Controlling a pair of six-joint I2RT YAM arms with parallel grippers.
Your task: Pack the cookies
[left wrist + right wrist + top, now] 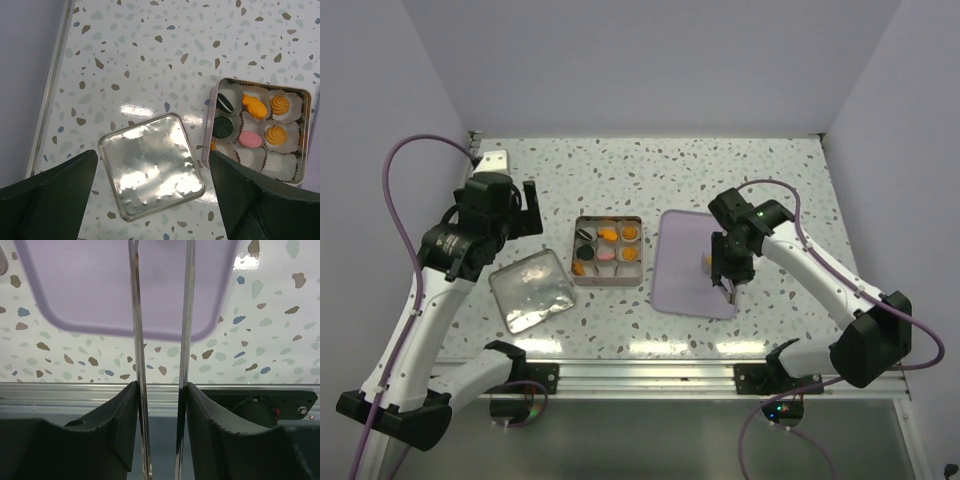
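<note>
Right claw (713, 266), low over the purple tray (695, 295): thin blades (136, 340) parallel, a gap between them, tips cut off in the wrist view, so cannot tell whether pinching anything. Just beside the tips from above, one orange cookie (704, 262), contact unclear. Further left, the open tin (577, 250) on the counter (770, 170), most paper cups (280, 165) holding cookies (279, 105), a few empty. Beyond that, the lid (530, 290) lying flat, the left claw (528, 212) spread wide above it. Risks: crushing the cookie with too hard a squeeze; dropping it short of the tin from a shallow pinch.
</note>
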